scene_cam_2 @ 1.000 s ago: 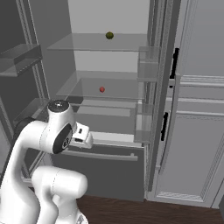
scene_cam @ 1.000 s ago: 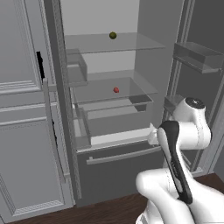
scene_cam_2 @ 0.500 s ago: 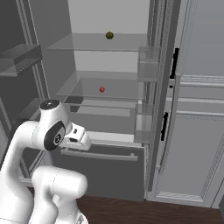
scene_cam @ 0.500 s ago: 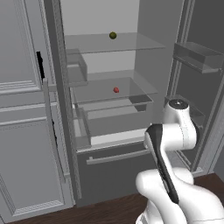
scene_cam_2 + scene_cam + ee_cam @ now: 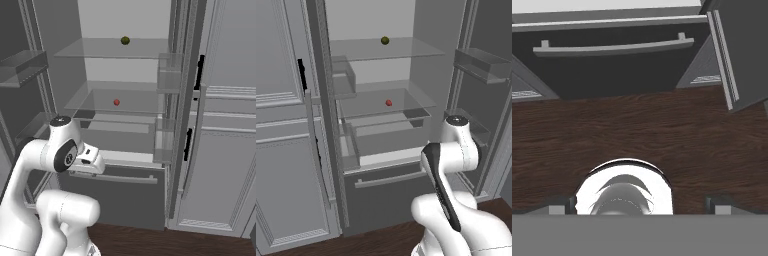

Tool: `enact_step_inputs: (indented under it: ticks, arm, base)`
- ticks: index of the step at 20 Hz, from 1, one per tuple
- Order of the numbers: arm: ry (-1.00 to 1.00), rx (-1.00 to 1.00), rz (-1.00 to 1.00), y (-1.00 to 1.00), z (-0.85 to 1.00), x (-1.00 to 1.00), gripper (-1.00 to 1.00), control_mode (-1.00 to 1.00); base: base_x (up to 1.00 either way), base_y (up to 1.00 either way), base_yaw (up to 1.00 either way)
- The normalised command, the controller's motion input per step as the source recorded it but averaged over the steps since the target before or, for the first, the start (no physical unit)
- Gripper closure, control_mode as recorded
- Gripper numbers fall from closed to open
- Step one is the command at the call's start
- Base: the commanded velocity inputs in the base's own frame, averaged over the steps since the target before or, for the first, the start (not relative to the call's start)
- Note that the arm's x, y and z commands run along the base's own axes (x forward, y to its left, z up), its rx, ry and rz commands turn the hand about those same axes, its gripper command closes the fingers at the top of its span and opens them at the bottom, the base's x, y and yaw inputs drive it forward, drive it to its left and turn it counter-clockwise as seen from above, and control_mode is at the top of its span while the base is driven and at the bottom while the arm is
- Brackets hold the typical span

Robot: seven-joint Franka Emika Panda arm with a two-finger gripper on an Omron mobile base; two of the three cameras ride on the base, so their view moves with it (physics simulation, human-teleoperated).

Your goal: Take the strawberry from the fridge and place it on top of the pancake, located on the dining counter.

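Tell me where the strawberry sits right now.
The strawberry rests on the fridge's middle glass shelf, near its centre in both base views, one shelf below the small olive-green fruit.

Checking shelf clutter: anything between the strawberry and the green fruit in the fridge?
Just a glass shelf: green fruit on it, strawberry one shelf below, both base views.

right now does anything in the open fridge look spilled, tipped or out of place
Nothing stands out. The strawberry sits alone on the middle glass shelf and the small green fruit on the shelf above; both shelves look level and clean. The fridge doors stand wide open, the bottom drawer shut.
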Motion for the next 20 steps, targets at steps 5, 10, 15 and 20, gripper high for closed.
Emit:
enact_step_inputs:
  ticks: [5,10,15,20]
  arm:
    - [0.00,0.00,0.00,0.00,0.00,0.00,-1.00,-1.00]
    - [0.00,0.00,0.00,0.00,0.00,0.00,-1.00,-1.00]
    - [0.00,0.00,0.02,0.00,0.00,0.00,-1.00,1.00]
    - [0.00,0.00,0.00,0.00,0.00,0.00,-1.00,1.00]
  base:
    - [0.00,0.00,0.00]
    - [0.00,0.00,0.00]
    - [0.16,0.00,0.17]
    - [0.27,0.00,0.12]
